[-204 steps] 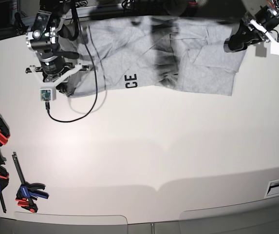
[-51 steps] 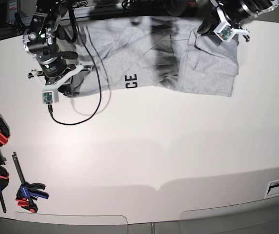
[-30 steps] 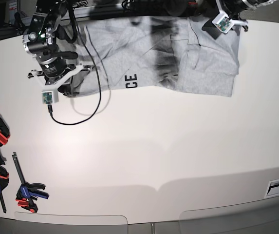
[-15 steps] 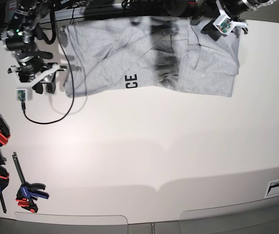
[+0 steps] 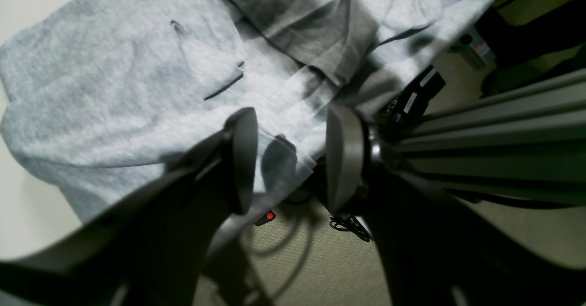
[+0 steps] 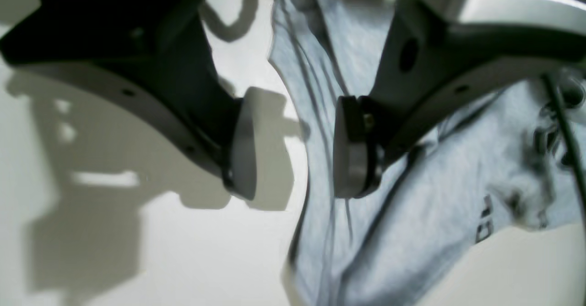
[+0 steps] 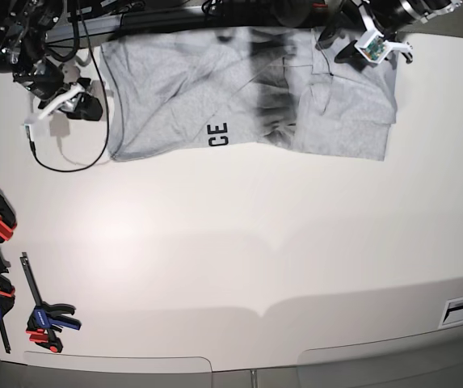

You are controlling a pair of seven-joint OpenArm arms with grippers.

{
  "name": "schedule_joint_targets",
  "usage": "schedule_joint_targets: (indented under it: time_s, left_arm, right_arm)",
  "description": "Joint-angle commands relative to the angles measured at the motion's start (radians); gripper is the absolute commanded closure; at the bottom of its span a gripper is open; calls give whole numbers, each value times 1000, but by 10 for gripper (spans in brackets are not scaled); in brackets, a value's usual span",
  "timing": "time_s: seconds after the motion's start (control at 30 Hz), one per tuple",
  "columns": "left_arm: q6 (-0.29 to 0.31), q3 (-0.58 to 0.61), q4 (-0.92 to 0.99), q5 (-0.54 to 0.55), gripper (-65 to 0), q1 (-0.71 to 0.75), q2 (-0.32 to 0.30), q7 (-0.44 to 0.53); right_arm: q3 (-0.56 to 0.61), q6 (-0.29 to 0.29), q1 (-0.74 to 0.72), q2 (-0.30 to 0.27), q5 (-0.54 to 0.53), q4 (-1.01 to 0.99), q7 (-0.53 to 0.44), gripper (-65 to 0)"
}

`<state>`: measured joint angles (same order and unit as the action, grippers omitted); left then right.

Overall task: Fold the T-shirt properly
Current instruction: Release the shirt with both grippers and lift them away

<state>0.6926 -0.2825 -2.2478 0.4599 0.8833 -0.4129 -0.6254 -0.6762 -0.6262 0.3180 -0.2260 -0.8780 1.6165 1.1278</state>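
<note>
Base overhead, far; wrist views close, oblique; all share T-shirt.

A large light heather-grey cotton T-shirt lies rumpled along the far edge of the white desk, black letters "CE" showing at its near hem. Red-and-blue bar clamps lie at the desk's left edge.
</note>
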Motion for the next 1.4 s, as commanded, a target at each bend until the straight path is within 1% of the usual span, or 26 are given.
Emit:
schedule_joint_targets:
  time_s: [0.0,0.17,0.3,0.57,0.77,0.87,0.93,1.1,1.27,1.3,1.37]
  left_arm:
    - [6,-5,-18,14,-231,8,-5,24]
    - [6,-5,-19,17,-231,8,-2,28]
    - [6,-5,-19,17,-231,8,-3,27]
    - [6,-5,-19,17,-231,8,-3,28]
    - [6,-5,-18,17,-231,8,-3,30]
    - [6,-5,-19,17,-230,8,-2,62]
    - [6,-5,-19,16,-230,5,0,81]
    - [6,-5,-19,16,-230,-39,0,73]
    - [6,-6,-19,12,-230,-64,0,73]
    - [6,-6,-19,12,-230,-64,0,73]
    - [6,-6,-19,12,-230,-64,0,72]
  right_arm:
    - [-1,-26,-8,-19,-35,-18,0,-263]
    - [32,-56,-35,-23,-45,-174,11,-263]
    - [85,-56,-55,-23,-45,-251,25,-263]
    - [190,-55,-55,-20,-46,-257,25,-263]
    - [201,-56,-55,-20,-53,-257,25,-263]
    - [201,-58,-55,-20,-84,-257,31,-263]
    - [201,-72,-55,-20,-98,-257,35,-263]
    - [203,-72,-56,-15,-99,-257,44,-260]
    - [239,-72,-58,-15,-98,-257,58,-260]
    - [252,-72,-58,-15,-98,-257,61,-258]
    - [279,-72,-58,-15,-98,-257,64,-228]
